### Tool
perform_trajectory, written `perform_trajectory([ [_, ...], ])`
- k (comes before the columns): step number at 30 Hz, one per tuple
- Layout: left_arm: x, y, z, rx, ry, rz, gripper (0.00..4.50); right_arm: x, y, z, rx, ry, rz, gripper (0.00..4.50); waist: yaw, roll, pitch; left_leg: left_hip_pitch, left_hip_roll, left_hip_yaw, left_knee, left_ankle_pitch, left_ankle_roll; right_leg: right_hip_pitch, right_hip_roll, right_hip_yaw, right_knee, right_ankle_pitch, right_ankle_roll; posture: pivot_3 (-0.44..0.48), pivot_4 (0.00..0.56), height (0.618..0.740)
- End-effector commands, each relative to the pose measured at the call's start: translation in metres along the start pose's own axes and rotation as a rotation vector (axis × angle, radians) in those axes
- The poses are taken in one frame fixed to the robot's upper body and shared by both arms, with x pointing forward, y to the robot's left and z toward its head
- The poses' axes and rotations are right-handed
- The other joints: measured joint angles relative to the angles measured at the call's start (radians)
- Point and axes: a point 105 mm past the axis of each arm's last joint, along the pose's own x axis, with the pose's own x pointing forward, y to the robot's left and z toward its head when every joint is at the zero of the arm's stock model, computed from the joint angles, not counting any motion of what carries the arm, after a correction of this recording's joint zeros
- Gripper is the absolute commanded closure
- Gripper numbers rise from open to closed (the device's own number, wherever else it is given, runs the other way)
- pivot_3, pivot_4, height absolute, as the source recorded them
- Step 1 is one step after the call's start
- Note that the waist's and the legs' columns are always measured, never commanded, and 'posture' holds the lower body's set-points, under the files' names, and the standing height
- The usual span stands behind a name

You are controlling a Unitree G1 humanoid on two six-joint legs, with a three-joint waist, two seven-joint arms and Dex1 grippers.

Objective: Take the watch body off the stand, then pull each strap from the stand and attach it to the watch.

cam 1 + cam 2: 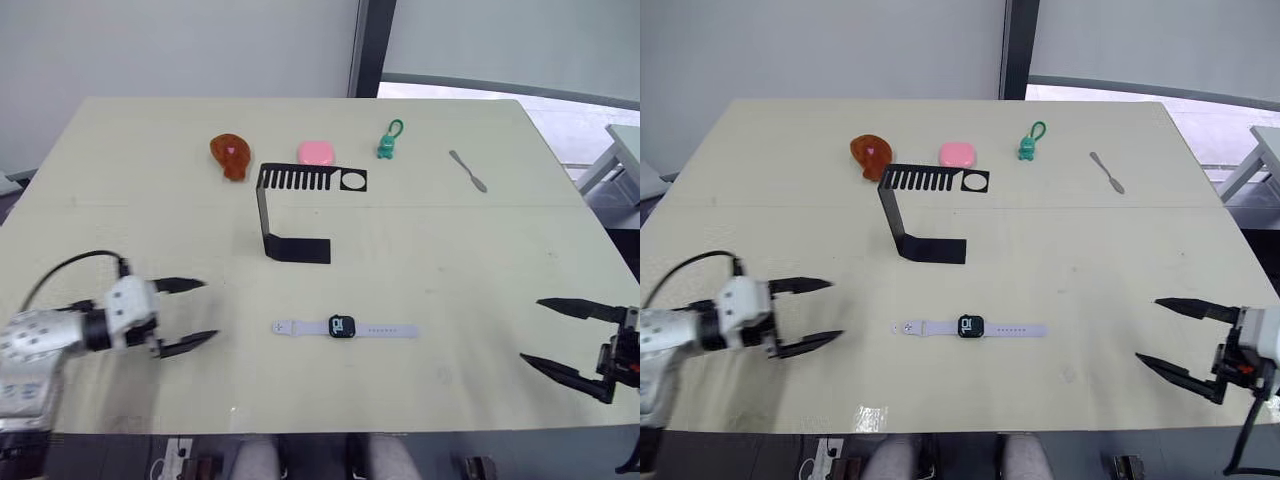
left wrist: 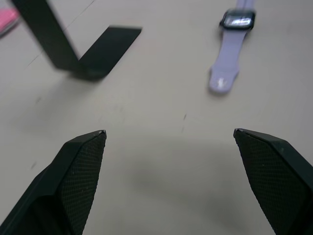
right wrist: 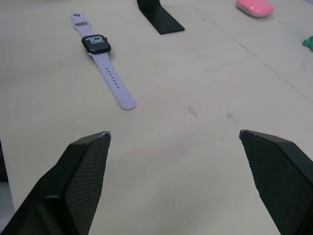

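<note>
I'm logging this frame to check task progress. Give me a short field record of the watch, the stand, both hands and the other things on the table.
watch body: flat on the table, a strap joined on each side
straps: both off the stand, lying in one line with the body
stand: upright behind the watch, slots bare
left hand: open, holds nothing
right hand: open, holds nothing
far side: brown toy, pink case, green keychain figure, spatula
</note>
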Motion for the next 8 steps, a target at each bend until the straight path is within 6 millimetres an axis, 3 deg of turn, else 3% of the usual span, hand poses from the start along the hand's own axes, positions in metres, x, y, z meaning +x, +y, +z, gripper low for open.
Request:
perform_trajectory([
  [1, -0.038, 0.011, -0.002, 0.054, 0.070, 0.111, 0.01, -0.021, -0.011, 0.006, -0.046, 0.040, -0.027, 0.00, -0.001, 0.000, 0.000, 0.000, 0.000, 0.000, 0.000, -0.002, 0.002, 0.000, -0.001, 0.000, 0.000, 0.000, 0.000, 0.000, 0.150, 0.740],
  [4, -0.048, 0.007, -0.005, 0.069, 0.092, 0.137, 0.01, -0.028, -0.015, 0.001, -0.046, 0.072, -0.032, 0.00, -0.001, 0.000, 0.000, 0.000, 0.000, 0.000, 0.000, -0.003, 0.002, 0.000, -0.002, 0.000, -0.002, 0.000, 0.000, 0.000, 0.150, 0.740],
  [8, -0.040, 0.001, -0.002, 0.053, 0.065, 0.142, 0.01, -0.025, -0.020, -0.005, -0.042, 0.063, -0.041, 0.00, -0.004, 0.000, 0.000, 0.000, 0.000, 0.000, 0.000, -0.004, 0.002, 0.001, -0.002, 0.000, -0.002, 0.000, 0.000, 0.000, 0.150, 0.740],
])
